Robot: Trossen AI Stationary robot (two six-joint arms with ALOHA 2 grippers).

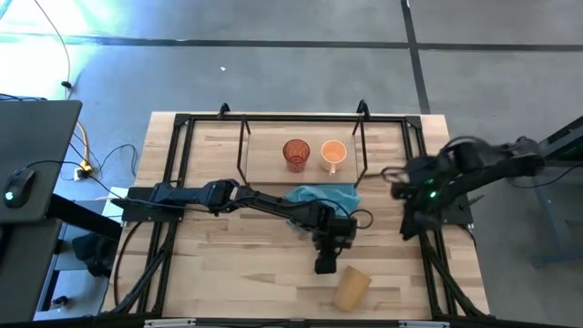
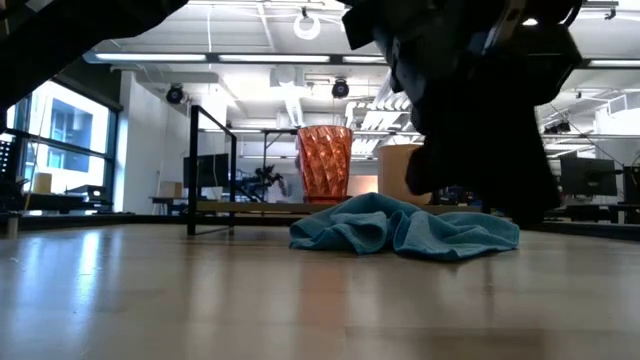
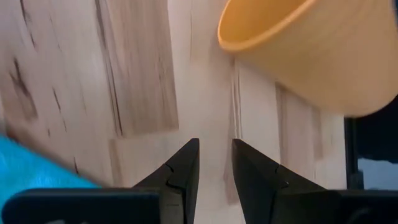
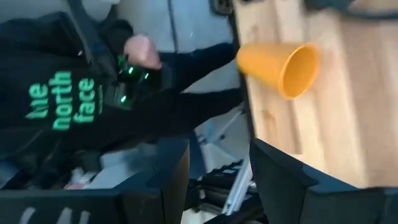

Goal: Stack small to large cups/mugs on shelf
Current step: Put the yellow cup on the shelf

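Observation:
The amber-brown cup (image 1: 352,288) lies on its side on the table near the front edge, its mouth (image 3: 261,31) toward the table's far right. My left gripper (image 3: 214,163) hovers just short of it, pointing steeply down, its fingers a narrow gap apart with nothing between them. The red ribbed cup (image 1: 296,153) and the light orange mug (image 1: 333,153) stand upright side by side on the shelf's board (image 1: 269,159) at the far middle. My right gripper (image 4: 214,165) hangs open above the table's right edge, holding nothing.
A crumpled teal cloth (image 1: 321,195) lies on the table in front of the shelf, under my left arm (image 1: 237,199). Black rails (image 1: 173,182) run along the table's sides. A person in a black hoodie (image 4: 62,106) stands beyond the table's near edge.

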